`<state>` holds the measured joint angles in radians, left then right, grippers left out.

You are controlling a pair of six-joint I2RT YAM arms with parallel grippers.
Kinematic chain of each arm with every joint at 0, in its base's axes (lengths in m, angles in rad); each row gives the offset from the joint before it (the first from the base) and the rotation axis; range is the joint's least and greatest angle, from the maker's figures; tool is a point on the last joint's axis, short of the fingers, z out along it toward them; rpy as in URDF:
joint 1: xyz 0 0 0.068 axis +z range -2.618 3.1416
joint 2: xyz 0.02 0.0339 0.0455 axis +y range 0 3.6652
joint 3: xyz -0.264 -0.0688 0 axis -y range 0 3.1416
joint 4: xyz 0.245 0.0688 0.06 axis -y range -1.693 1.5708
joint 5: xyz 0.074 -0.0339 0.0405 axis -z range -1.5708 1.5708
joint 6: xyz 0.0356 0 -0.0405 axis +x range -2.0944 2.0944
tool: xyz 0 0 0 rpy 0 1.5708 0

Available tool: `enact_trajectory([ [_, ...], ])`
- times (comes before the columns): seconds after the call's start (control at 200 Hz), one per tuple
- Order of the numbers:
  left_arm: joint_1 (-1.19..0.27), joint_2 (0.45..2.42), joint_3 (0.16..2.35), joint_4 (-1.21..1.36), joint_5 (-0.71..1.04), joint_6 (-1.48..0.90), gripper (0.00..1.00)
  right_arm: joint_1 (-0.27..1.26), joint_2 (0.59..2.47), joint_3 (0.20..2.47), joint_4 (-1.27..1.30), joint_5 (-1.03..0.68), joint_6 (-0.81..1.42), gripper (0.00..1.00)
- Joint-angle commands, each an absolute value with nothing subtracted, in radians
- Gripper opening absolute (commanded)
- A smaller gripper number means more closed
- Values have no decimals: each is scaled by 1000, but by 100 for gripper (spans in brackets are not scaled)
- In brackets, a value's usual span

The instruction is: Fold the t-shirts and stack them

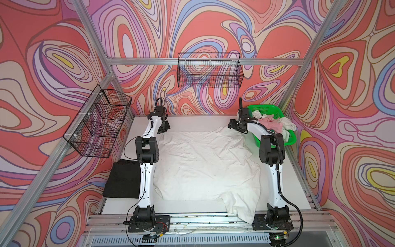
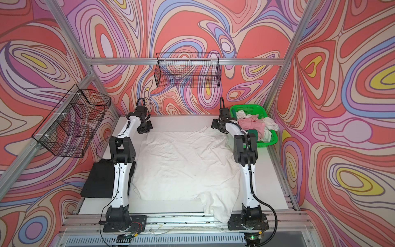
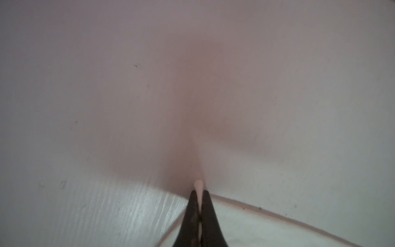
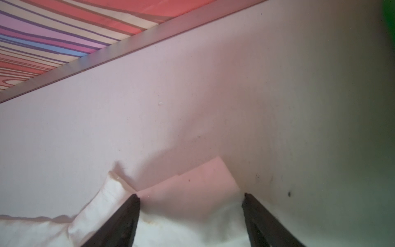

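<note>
left hand is clamping on off-white t-shirt edge; right hand gaping wide over its corner nearest green basket; shirt lying spread on counter beside basket, other shirts sitting inside it.

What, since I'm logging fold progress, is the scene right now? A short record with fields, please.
spread shirt: large off-white cloth t-shirt, opened flat and wrinkled on the white table
left gripper: shut on that shirt's far edge
right gripper: open, jaws straddling its other far corner
set aside: black cloth t-shirt, flat rectangle by the left arm
waiting: pink and white cloth shirts heaped in the bright green plastic lattice basket
</note>
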<state>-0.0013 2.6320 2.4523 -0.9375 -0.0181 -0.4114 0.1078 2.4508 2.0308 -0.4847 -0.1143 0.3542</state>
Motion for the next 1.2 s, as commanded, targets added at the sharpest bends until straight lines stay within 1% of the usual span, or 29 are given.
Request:
enact_trajectory([
  [0.0, -6, 2578, 2399, -921, -1, -416, 0, 100, 2486, 2049, -467, -132, 367, 77],
  [0.155, -10, 2543, 2380, -894, 30, -432, 0, 98, 2529, 2113, -489, -137, 364, 70],
  [0.235, -15, 2520, 2356, -869, 30, -427, 0, 97, 2518, 2096, -445, -133, 359, 68],
  [0.3, -18, 2501, 2329, -846, 31, -422, 0, 90, 2515, 2095, -425, -128, 366, 68],
  [0.391, -18, 2479, 2296, -819, 27, -417, 0, 74, 2528, 2108, -402, -165, 383, 68],
  [0.506, -18, 2467, 2275, -806, 22, -412, 0, 69, 2578, 2192, -455, -204, 381, 70],
  [0.606, -18, 2462, 2263, -796, 27, -408, 0, 68, 2582, 2181, -444, -223, 389, 70],
  [0.701, -18, 2461, 2263, -799, 28, -404, 0, 68, 2580, 2158, -427, -243, 391, 66],
  [0.766, -18, 2460, 2262, -796, 30, -402, 0, 69, 2577, 2143, -418, -262, 394, 59],
  [0.806, -18, 2458, 2261, -795, 30, -401, 0, 69, 2571, 2131, -405, -276, 395, 52],
  [0.876, -18, 2454, 2258, -798, 30, -400, 0, 68, 2560, 2110, -388, -290, 400, 44],
  [0.926, -18, 2445, 2253, -795, 28, -397, 0, 68, 2557, 2105, -384, -292, 401, 35],
  [0.941, -18, 2442, 2250, -793, 27, -397, 0, 69, 2552, 2105, -382, -291, 401, 31],
  [1.056, -18, 2404, 2213, -762, 26, -393, 0, 69, 2530, 2111, -379, -273, 400, 15],
  [1.142, -18, 2369, 2173, -735, 37, -391, 0, 68, 2504, 2110, -371, -241, 394, 1],
  [1.197, -18, 2340, 2129, -702, 35, -396, 0, 68, 2482, 2103, -367, -220, 391, 0],
])
